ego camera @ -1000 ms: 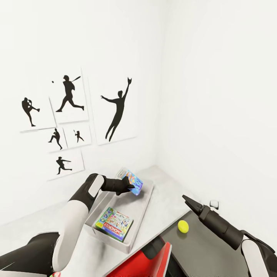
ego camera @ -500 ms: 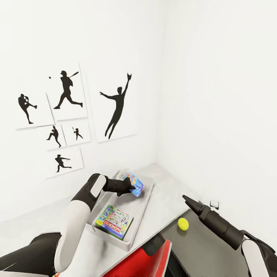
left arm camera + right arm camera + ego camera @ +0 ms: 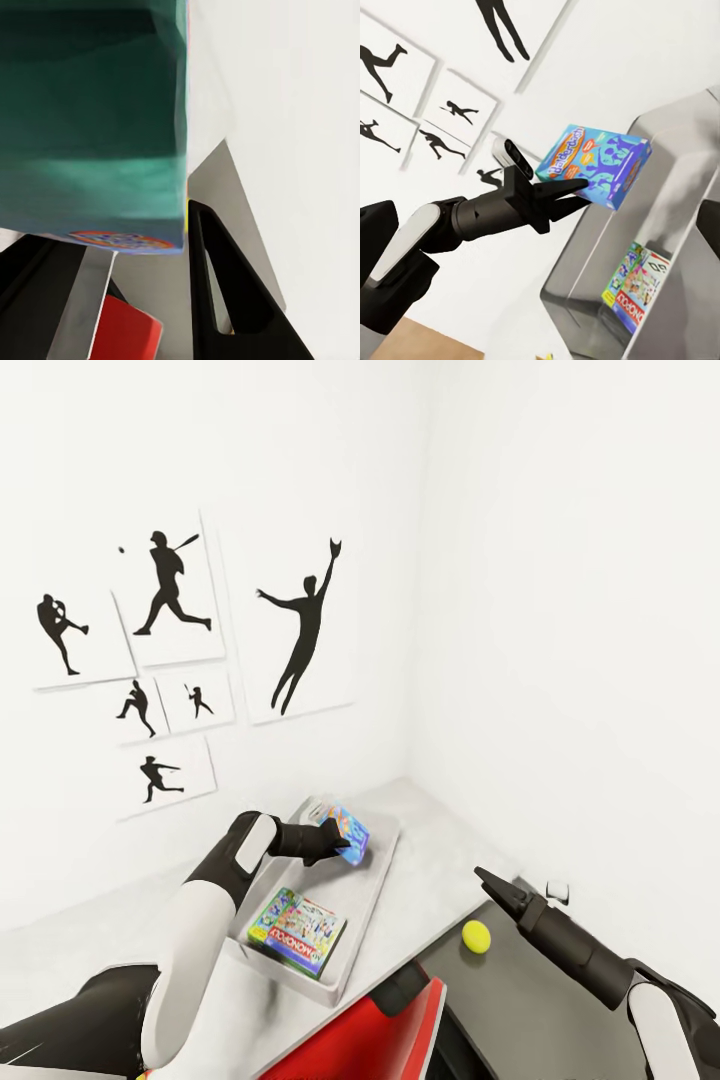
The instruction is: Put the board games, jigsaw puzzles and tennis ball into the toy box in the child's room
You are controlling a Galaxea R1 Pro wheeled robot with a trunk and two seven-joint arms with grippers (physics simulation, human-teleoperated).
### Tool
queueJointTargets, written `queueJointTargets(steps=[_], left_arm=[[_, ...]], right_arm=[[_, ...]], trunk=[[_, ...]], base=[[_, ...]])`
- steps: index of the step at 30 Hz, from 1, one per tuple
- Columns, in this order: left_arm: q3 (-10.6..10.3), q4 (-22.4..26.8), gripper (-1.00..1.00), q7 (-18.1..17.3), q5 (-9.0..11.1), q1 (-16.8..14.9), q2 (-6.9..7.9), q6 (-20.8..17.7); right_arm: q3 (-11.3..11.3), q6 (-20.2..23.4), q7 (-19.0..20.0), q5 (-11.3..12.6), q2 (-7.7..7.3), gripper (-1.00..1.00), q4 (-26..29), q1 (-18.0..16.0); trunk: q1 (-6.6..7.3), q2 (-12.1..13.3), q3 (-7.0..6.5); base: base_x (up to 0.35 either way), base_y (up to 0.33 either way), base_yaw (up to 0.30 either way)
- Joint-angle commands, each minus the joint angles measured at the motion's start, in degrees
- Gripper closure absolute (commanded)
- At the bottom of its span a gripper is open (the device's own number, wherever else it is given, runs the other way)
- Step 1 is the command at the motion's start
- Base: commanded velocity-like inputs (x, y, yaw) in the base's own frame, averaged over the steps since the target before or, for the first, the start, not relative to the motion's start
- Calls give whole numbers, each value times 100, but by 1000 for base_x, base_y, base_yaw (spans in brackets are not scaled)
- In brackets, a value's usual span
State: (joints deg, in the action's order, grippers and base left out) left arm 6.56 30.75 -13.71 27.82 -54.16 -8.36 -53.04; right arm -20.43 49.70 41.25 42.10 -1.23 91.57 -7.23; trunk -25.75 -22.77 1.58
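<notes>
Left gripper (image 3: 338,850) closed on the small blue board game (image 3: 346,832), fingers pinching one edge; box held tilted in the air just above the far end of the toy box (image 3: 368,895), not touching the tray floor. Right wrist view confirms: blue box (image 3: 598,165) clamped at the tips of the left gripper (image 3: 577,187), clear of the grey tray (image 3: 585,281) below it. Left wrist view shows the box's teal underside (image 3: 90,120) pressed against one dark finger (image 3: 217,300). Monopoly box (image 3: 297,930) lies flat inside the toy box at its near end, logo side up; seen also in the right wrist view (image 3: 634,296). Toy box sits on the pale top of the table (image 3: 435,860), near the corner of the white walls. Tennis ball (image 3: 476,936) rests on the lower dark grey section of the table (image 3: 520,1000), close to the step up to the pale top, well apart from the tray. Right gripper (image 3: 492,885) hovers above the dark section, near the ball, empty; fingers are spread wide open. Baseball silhouette posters (image 3: 165,600) on the wall behind.
</notes>
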Motion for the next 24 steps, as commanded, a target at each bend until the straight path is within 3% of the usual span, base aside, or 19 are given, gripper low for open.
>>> queueJointTargets(steps=[1,24], left_arm=[[48,2,100,-39,-41,-7,-8,-38],[39,1,100,-44,-19,-8,-8,-40]], right_arm=[[-8,31,15,5,0,-100,1,-6],[-19,7,26,8,0,-100,0,2]], trunk=[[-4,-14,24],[-4,-14,240]], base=[[0,0,0],[0,0,37]])
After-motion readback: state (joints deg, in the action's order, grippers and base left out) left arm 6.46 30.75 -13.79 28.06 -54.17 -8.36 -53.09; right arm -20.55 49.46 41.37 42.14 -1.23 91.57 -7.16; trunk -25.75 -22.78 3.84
